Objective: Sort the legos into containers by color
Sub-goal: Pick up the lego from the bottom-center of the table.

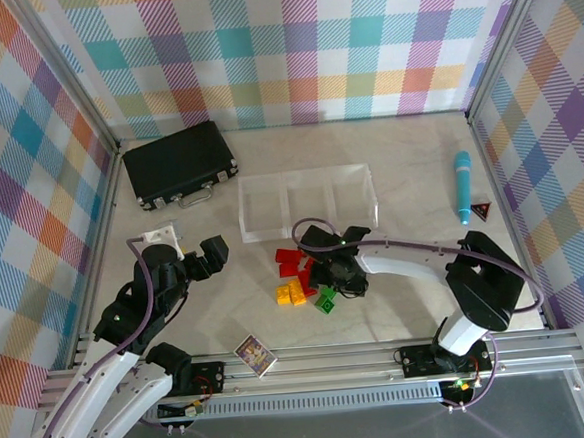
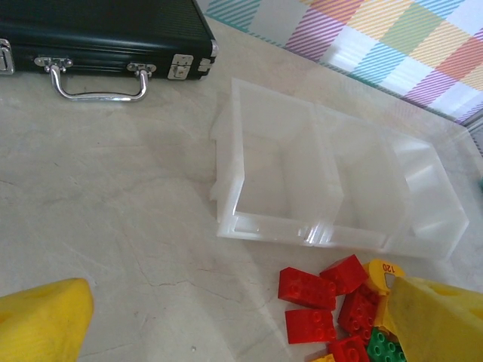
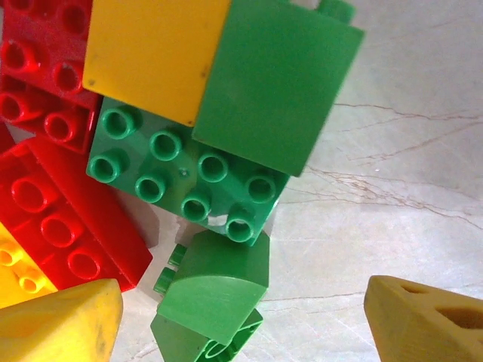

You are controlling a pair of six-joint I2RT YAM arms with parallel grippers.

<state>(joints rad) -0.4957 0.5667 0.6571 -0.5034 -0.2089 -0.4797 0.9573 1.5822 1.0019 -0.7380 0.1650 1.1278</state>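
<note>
Now the right gripper (image 3: 243, 313) is hovering open above a green lego (image 3: 215, 290) while the left gripper (image 2: 234, 305) is gaping wide.

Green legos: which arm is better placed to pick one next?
Right. The right gripper, jaws open, hangs over the green legos; the left gripper sits well aside of them.

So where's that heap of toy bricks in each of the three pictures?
Top camera: the bricks sit mid-table, just in front of the clear trays.
Left wrist camera: bricks at bottom right, below the trays.
Right wrist camera: bricks close up, across the left and top.
Shared landmark: the green bricks beside red ones.
</note>
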